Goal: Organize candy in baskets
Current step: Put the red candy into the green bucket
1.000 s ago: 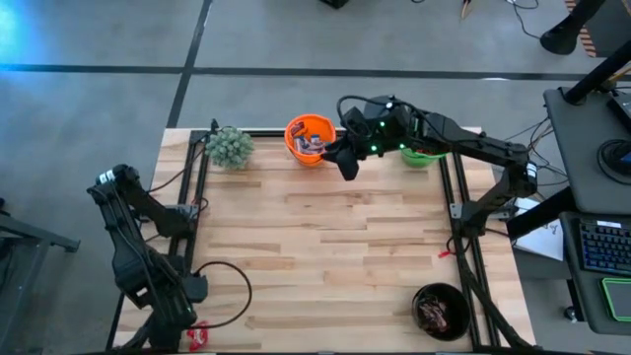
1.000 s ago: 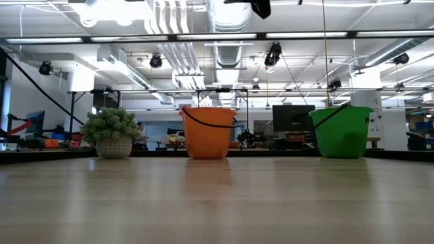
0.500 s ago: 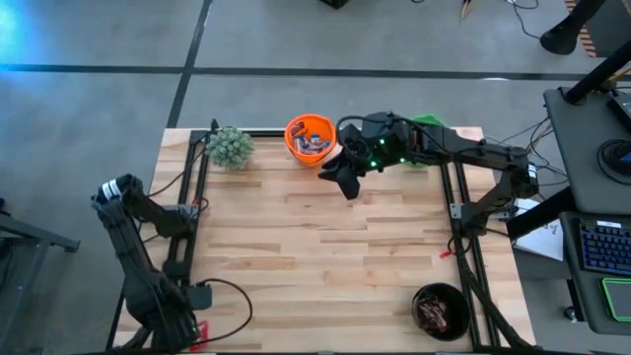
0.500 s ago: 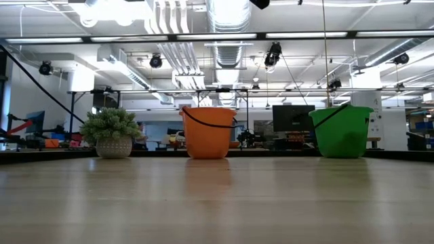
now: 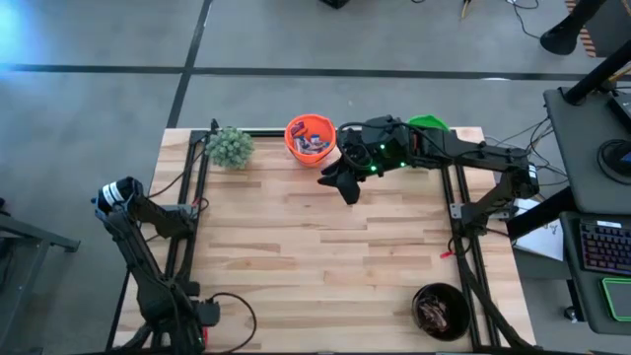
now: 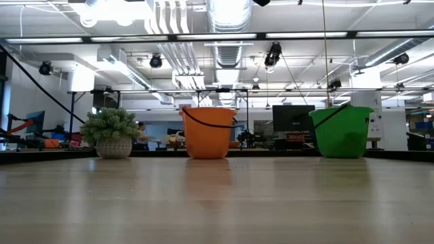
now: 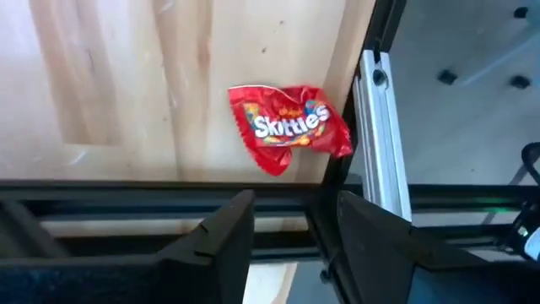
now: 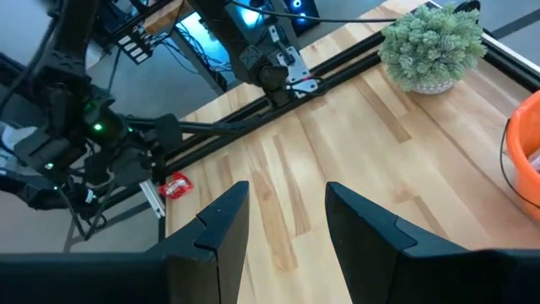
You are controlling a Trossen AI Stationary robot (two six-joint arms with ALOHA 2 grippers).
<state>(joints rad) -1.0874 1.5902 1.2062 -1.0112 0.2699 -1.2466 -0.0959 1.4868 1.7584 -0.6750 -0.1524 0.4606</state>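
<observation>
Red candy [image 7: 291, 127], one wrapped packet, lies alone at the counter [image 5: 325, 266] corner just beside the rail; I judge it the last piece left. Three baskets: orange [image 5: 310, 138] and black [image 5: 440, 310] hold candy, green [image 5: 428, 123] mostly hidden. Left tool [image 7: 291, 232] hangs over the packet, part-open, empty. Right tool [image 8: 287, 221] by orange, part-open, empty.

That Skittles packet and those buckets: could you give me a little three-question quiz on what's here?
1. True or false: the red Skittles packet lies inside the orange bucket.
2. Which bucket stands at the table's near right corner: A orange, B green, C black?
3. Fill in: the fuzzy plant stands beside the ___ bucket.

Key:
1. False; it lies on the wooden table by the edge rail, before the left gripper, whose fingers are open.
2. C, the black bucket.
3. Orange.
</observation>
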